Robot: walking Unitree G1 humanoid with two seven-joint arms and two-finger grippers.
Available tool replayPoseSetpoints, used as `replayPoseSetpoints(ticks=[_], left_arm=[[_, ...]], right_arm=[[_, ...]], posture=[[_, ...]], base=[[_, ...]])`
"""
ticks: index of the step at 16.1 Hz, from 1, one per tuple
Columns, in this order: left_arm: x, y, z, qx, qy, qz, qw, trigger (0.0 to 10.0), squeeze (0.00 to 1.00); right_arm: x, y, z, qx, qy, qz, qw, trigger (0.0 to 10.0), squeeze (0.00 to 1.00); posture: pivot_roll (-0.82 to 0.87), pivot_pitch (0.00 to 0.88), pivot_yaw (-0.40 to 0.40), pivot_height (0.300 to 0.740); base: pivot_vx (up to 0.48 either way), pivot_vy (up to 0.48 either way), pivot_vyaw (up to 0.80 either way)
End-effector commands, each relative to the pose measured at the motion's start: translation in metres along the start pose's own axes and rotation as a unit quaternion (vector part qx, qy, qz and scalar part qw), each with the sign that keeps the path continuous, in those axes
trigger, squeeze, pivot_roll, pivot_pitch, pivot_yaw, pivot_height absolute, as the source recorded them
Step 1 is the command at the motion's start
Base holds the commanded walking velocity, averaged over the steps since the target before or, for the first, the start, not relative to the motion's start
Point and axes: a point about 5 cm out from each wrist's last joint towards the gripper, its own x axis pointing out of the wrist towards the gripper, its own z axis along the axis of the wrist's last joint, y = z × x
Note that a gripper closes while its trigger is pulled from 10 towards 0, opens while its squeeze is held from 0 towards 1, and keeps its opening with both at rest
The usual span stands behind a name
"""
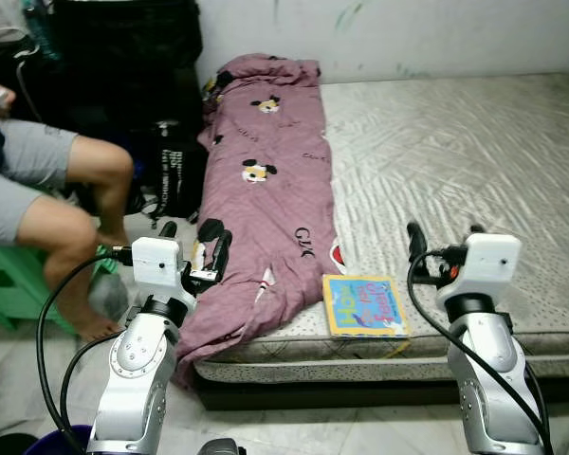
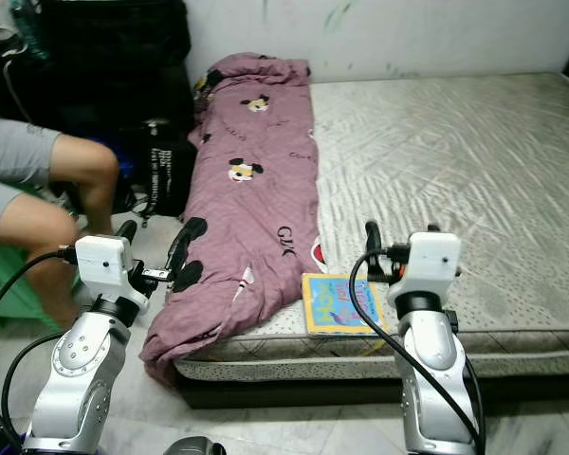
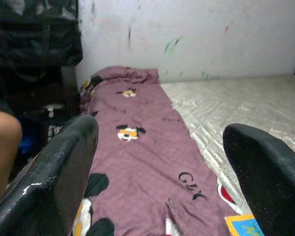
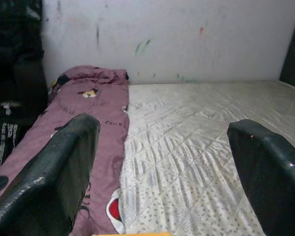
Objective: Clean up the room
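Low mattress point(image 1: 474, 161) against white wall point(image 1: 408, 33) carries purple blanket point(image 1: 266, 180), book point(image 1: 365, 305).

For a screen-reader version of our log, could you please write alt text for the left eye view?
A bare mattress has a mauve cartoon-print blanket lying along its left side and a colourful book at its near edge. The left gripper and right gripper, both open, are raised before the bed. A seated person's legs are at far left.
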Motion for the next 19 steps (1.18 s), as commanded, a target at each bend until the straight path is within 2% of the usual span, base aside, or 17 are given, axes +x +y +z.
replayPoseSetpoints(ticks=[1, 2, 4, 7, 10, 13, 19], left_arm=[[-0.003, 0.002, 0.0, 0.002, 0.013, 0.004, 1.0, 10.0, 0.0], [-0.007, -0.003, -0.003, 0.005, 0.021, -0.01, 1.0, 10.0, 0.0], [-0.009, -0.004, -0.002, 0.014, 0.018, -0.011, 1.0, 10.0, 0.0], [-0.009, -0.001, -0.002, 0.013, 0.024, -0.009, 1.0, 10.0, 0.0], [-0.006, -0.004, 0.0, 0.012, 0.024, -0.012, 1.0, 10.0, 0.0], [-0.005, 0.0, -0.001, 0.004, 0.025, 0.001, 1.0, 10.0, 0.0], [-0.001, -0.003, -0.002, 0.004, 0.03, -0.012, 0.999, 10.0, 0.0]], right_arm=[[-0.004, 0.012, -0.004, 0.018, 0.017, 0.007, 1.0, 10.0, 0.0], [-0.006, 0.025, -0.007, 0.037, 0.024, 0.019, 0.999, 10.0, 0.0], [-0.009, 0.039, -0.007, 0.053, 0.025, 0.037, 0.998, 10.0, 0.0], [-0.028, 0.021, -0.017, 0.062, 0.053, 0.008, 0.997, 10.0, 0.0], [-0.025, 0.025, -0.019, 0.052, 0.056, 0.01, 0.997, 10.0, 0.0], [-0.021, 0.027, -0.021, 0.055, 0.062, 0.013, 0.996, 10.0, 0.0], [-0.015, 0.028, -0.021, 0.043, 0.062, 0.021, 0.997, 10.0, 0.0]], posture=[[-0.02, 0.009, 0.072, 0.74], [-0.01, 0.014, 0.076, 0.74], [0.0, 0.011, 0.084, 0.74], [-0.01, 0.011, 0.092, 0.74], [-0.01, 0.01, 0.077, 0.74], [0.0, 0.004, 0.068, 0.74], [0.0, 0.0, 0.062, 0.74]], base=[[0.0, 0.0, 0.0], [0.0, 0.0, 0.0], [0.0, 0.0, 0.0], [0.0, 0.0, 0.0], [0.0, 0.0, 0.0], [0.0, 0.0, 0.0], [0.0, 0.0, 0.0]])
